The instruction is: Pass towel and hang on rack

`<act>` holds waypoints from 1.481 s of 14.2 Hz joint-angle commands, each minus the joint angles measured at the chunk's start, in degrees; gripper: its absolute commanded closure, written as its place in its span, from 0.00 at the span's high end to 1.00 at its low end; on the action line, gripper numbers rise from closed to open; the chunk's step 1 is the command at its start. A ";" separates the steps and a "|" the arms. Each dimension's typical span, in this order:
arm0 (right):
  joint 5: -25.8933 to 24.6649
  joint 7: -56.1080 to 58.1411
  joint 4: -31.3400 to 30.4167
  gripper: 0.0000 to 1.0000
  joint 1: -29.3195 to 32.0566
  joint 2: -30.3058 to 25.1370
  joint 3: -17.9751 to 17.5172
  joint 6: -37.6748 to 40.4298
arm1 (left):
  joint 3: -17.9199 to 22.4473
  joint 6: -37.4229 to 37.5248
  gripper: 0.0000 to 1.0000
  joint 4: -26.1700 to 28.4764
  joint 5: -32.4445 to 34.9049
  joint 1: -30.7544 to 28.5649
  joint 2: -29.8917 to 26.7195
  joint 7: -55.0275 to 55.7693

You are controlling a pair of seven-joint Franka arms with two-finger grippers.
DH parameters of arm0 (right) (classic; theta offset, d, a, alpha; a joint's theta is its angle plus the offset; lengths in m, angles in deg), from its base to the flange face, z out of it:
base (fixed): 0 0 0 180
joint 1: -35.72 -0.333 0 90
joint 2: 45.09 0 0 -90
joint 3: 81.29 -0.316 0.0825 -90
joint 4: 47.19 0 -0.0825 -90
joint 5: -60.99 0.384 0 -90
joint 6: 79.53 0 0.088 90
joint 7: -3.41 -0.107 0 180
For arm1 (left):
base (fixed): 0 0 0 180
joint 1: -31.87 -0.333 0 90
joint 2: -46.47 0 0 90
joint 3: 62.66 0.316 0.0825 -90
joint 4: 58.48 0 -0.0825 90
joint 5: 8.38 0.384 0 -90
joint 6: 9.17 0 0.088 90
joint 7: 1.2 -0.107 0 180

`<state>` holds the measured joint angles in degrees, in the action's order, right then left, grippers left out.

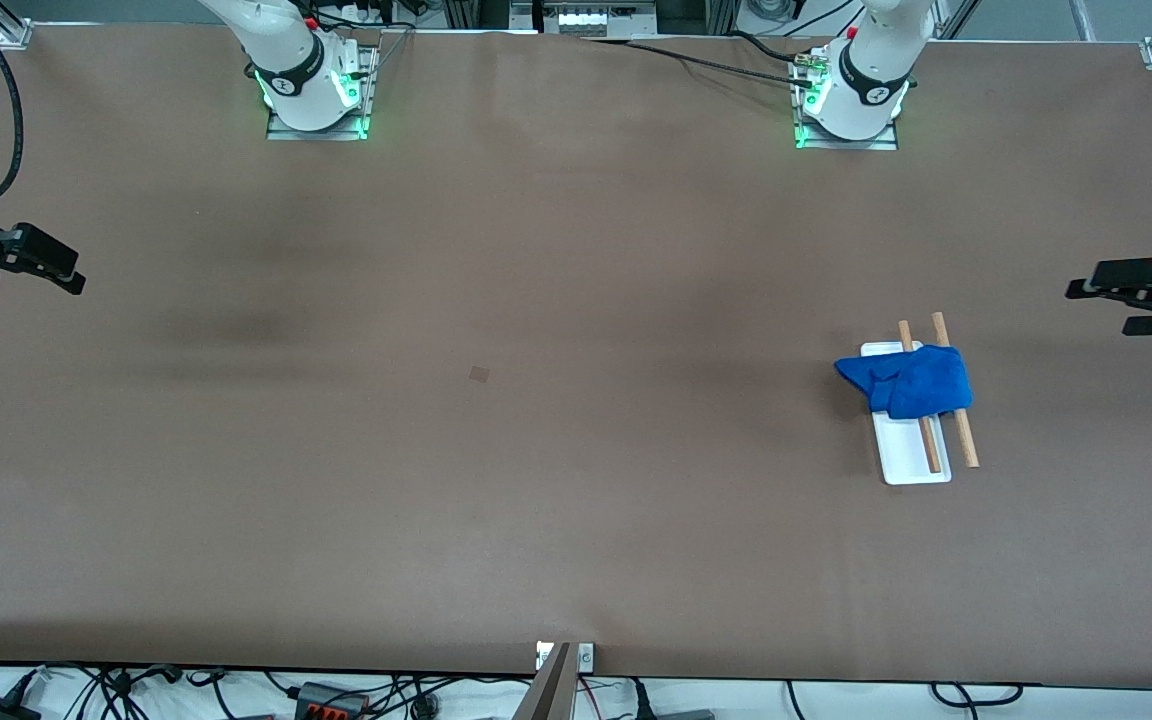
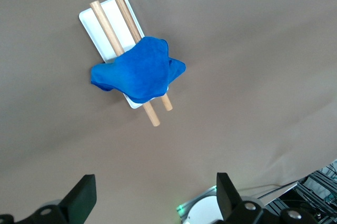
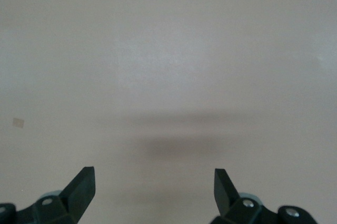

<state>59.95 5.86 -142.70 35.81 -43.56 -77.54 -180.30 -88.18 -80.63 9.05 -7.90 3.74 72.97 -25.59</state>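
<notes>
The towel [image 1: 908,380] already lies draped over both wooden rods of the rack [image 1: 917,466], bunched across their middle with the rod ends bare on either side; the rack's white base sits on the table [image 1: 536,450] toward the left arm's end, well nearer the front camera than that arm's base. By that lie, the hanging looks done — what is in hand is the closing step, the arms drawn away from the work.

The left gripper [image 2: 155,197] hangs over the table's edge at the left arm's end, its fingers spread wide and holding nothing; its wrist view looks down on the towel and rack, which lie well apart from it, with bare table between. The right gripper [image 3: 155,192] hangs over the table's edge at the right arm's end, likewise wide open and empty, with only bare table and a small pale mark [image 3: 18,123] beneath it; it is far from the towel, nearly the table's whole length away.

The cloth seems to sag lower on the side toward the right arm, though how securely it sits is hard to judge from above; if it holds, the next move calls for nothing more than both arms waiting clear — otherwise the left gripper, being the closer, would have to reach in and re-seat it.
</notes>
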 commanded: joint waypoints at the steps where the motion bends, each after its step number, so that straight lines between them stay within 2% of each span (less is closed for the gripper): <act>1: -0.10 0.10 0.32 1.00 2.20 -0.56 -2.70 0.93 | 0.38 1.93 1.00 -1.53 2.24 3.51 -0.83 4.17; 4: -0.02 0.28 0.32 1.00 2.11 -0.65 -2.61 2.84 | 1.17 2.03 1.00 -1.62 2.33 3.79 -1.01 4.71; 6: -0.45 0.62 0.32 1.00 1.94 -0.74 -2.61 4.18 | 1.17 1.41 1.00 1.00 2.15 3.87 -3.99 9.25; 8: -0.28 0.10 0.32 1.00 1.94 -0.82 -2.52 4.09 | 2.92 -3.14 1.00 6.18 2.50 6.58 -9.94 13.66; 9: -0.28 -0.34 0.24 1.00 1.85 -0.74 -2.61 4.00 | 7.37 -4.82 1.00 8.99 2.50 11.04 -12.32 15.33; 11: -0.28 -0.17 0.24 1.00 1.85 -0.74 -2.70 4.18 | 17.56 -5.10 1.00 9.90 1.63 20.36 -13.22 19.72; 12: -0.28 0.53 0.24 1.00 1.76 -1.00 -2.70 4.35 | 19.44 -5.36 1.00 10.33 1.01 22.49 -14.18 20.87; 15: -0.45 0.45 -0.46 1.00 1.59 -1.70 -2.78 4.71 | 19.63 -13.60 1.00 20.94 0.92 22.77 -21.99 25.26; 21: 0.07 -0.25 -2.23 1.00 1.50 -2.49 -2.87 4.00 | 21.39 -13.80 1.00 22.29 0.22 24.18 -23.16 27.47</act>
<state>59.95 5.81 -143.11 36.64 -44.26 -80.02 -176.21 -68.03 -93.13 29.03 -7.16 26.48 51.77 0.78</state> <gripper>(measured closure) 0.000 0.000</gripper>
